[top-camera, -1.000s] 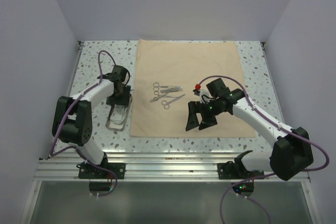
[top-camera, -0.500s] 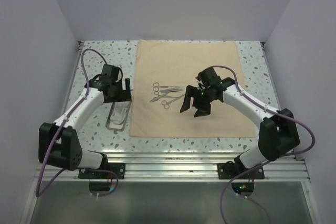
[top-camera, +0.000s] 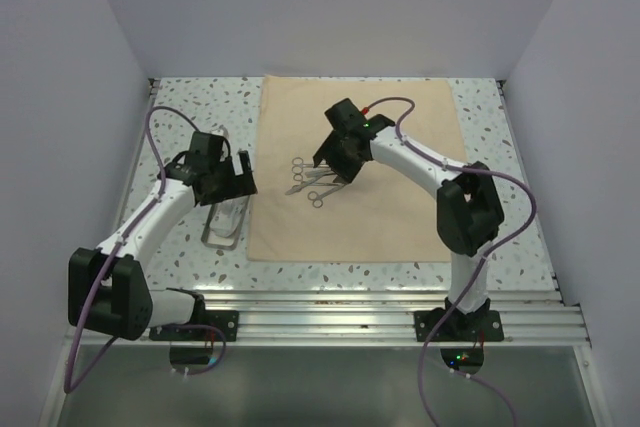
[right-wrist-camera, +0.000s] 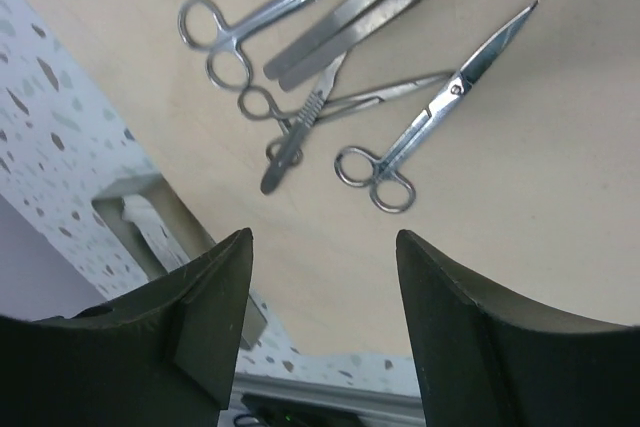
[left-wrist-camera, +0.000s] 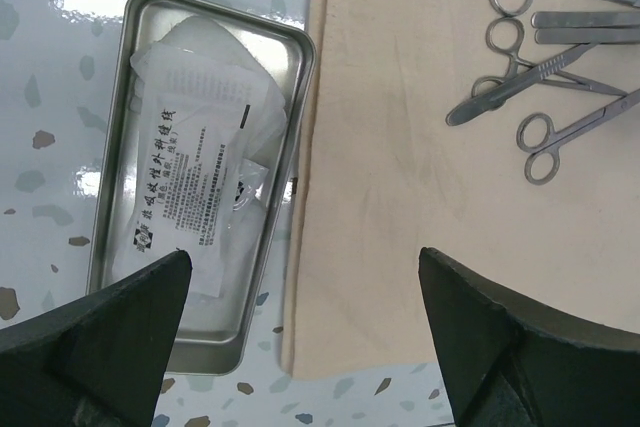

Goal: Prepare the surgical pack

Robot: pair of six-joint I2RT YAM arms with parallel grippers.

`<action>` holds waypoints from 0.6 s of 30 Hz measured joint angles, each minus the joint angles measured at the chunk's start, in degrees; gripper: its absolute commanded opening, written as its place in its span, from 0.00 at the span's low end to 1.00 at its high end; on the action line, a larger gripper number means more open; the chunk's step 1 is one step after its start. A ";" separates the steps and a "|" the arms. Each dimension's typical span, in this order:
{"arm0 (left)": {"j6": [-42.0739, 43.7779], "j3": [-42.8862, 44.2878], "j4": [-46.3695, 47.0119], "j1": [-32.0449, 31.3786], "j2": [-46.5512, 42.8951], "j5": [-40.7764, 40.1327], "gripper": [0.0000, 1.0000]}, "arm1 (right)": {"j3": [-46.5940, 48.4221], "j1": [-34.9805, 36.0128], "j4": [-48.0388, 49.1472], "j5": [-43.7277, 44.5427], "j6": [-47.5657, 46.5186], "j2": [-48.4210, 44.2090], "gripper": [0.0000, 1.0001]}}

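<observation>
The beige cloth (top-camera: 380, 217) of the surgical pack lies flat and unfolded on the speckled table (top-camera: 180, 117). Its near edge stops short of the table's near edge and its far edge reaches almost to the far edge. Just beside the cloth's left edge, toward its near-left corner, sits the small steel tray (top-camera: 222, 229), lengthwise along that edge. In the left wrist view the tray (left-wrist-camera: 300, 77) holds surgical suture in a printed packet (left-wrist-camera: 200, 157).

The left gripper (top-camera: 238, 179) hovers above the tray's far part and the cloth's left border, jaws spread wide and holding nothing.

Farther in, on the left half of the cloth, the silver instruments (top-camera: 312, 182) lie loosely clustered: ring-handled scissors and clamps, tweezers and a slim handle, some crossing one another. The right gripper (top-camera: 333, 169) hangs directly over them, reaching in from the right, its fingers (right-wrist-camera: 470, 347) apart with nothing between them.
</observation>
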 measured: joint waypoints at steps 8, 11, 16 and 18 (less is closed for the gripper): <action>-0.59 -4.33 1.14 0.00 -2.95 0.11 1.00 | 10.97 0.57 -5.70 8.96 9.97 11.52 0.54; -0.46 -5.62 1.79 0.02 -4.70 1.14 1.00 | 13.33 0.48 -6.78 10.78 11.93 14.84 0.52; 0.59 -6.36 3.32 0.02 -5.55 2.73 1.00 | 15.19 0.48 -8.74 12.90 14.36 18.10 0.50; 1.29 -6.38 3.56 0.02 -5.86 2.80 1.00 | 16.02 0.48 -9.44 13.49 15.10 19.02 0.49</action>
